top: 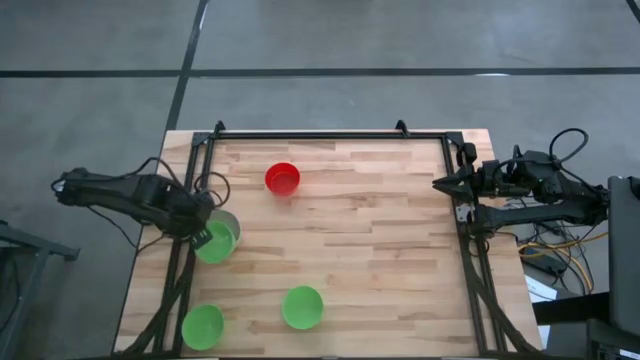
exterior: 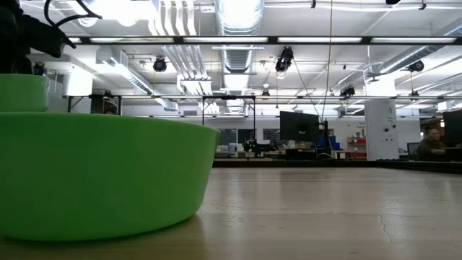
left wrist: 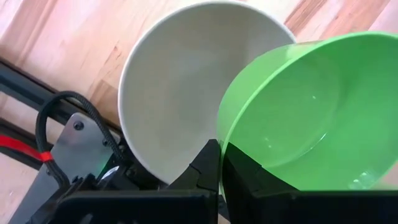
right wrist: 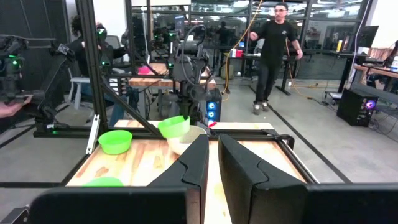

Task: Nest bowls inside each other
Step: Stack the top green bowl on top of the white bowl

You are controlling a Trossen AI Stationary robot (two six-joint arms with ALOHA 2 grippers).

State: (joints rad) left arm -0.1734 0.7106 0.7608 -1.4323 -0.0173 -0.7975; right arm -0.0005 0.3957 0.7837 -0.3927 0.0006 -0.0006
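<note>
The step in hand looks like the first nesting: a green bowl is being brought into the white bowl, and nothing is stacked yet.

The tabletop (top: 380,240) is pale wooden planks inside a black frame. The white bowl (top: 228,222), the largest of the five, sits near the tabletop's left edge; it is pale, plain and empty inside. The held green bowl (top: 213,245) overlaps the white bowl's rim, tilted, not seated. The left end effector (left wrist: 220,163) is clenched on that green bowl's rim, one finger inside and one outside.

Two more green bowls lie beyond the white bowl toward the tabletop's front edge: one (top: 203,326) at the left corner, one (top: 302,307) further right. The red bowl (top: 282,179) stands apart on the white bowl's far side.

The right end effector (top: 441,184) waits at the tabletop's right edge, well away from the white bowl, fingers close together but parted by a narrow gap.

Next, I judge, the held bowl needs levelling and centring over the white bowl before release, or it may lodge askew.
</note>
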